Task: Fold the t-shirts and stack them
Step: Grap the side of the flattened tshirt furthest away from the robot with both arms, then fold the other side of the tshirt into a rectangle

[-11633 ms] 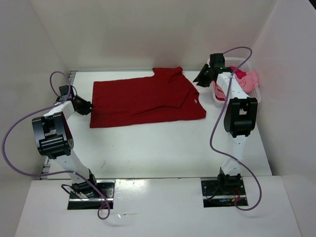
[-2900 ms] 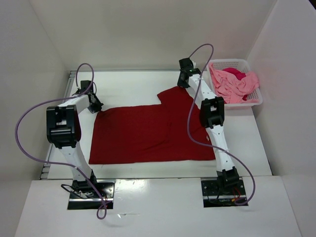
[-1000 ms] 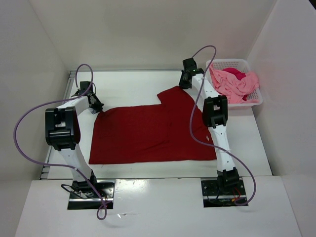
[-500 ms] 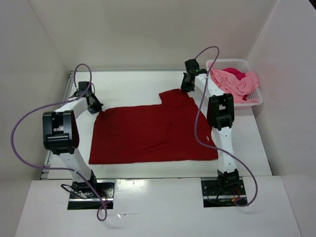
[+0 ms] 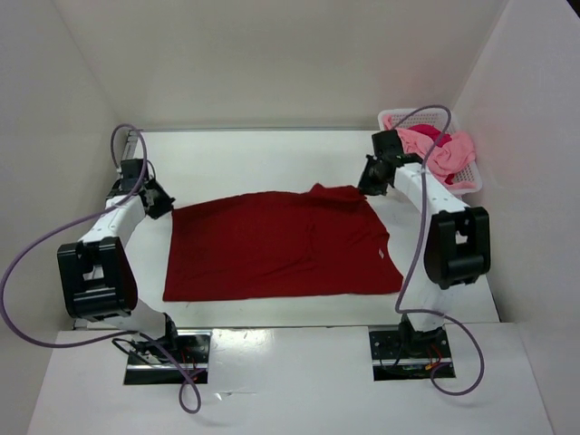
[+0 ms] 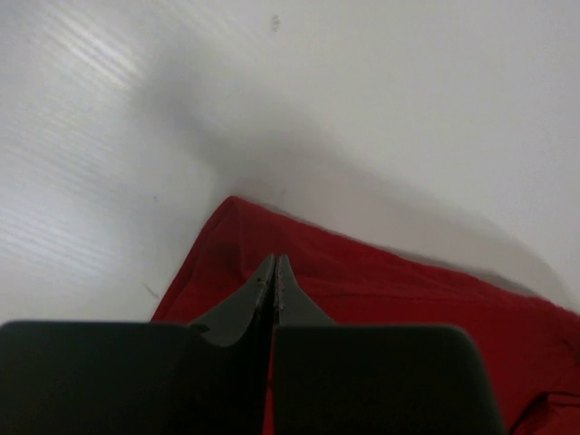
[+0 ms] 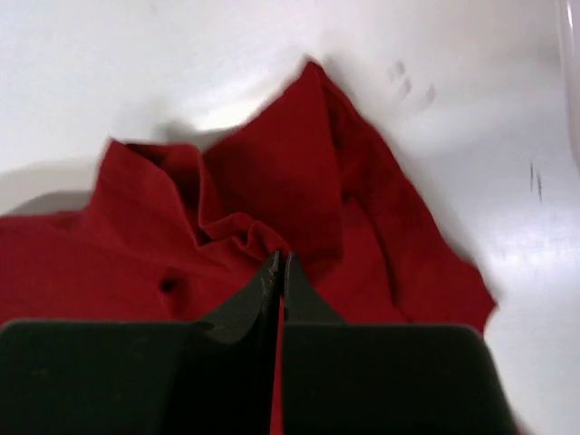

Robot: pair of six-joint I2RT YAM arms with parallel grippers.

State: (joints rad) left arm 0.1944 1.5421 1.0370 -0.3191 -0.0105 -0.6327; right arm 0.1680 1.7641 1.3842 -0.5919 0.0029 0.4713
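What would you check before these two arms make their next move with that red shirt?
1. Left hand shut on the dark red shirt, at its far left corner: ok.
2. Right hand shut on its far right edge: ok.
3. Cloth flat beside that grip: not ok, bunched.
4. Near edge lying on the table: ok.
5. Pink shirts in the basket, out of the way: ok.

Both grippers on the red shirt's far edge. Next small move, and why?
Probably open both grippers and let go of the far edge. The left gripper and right gripper are shut on the dark red t-shirt, which lies folded in half lengthwise.
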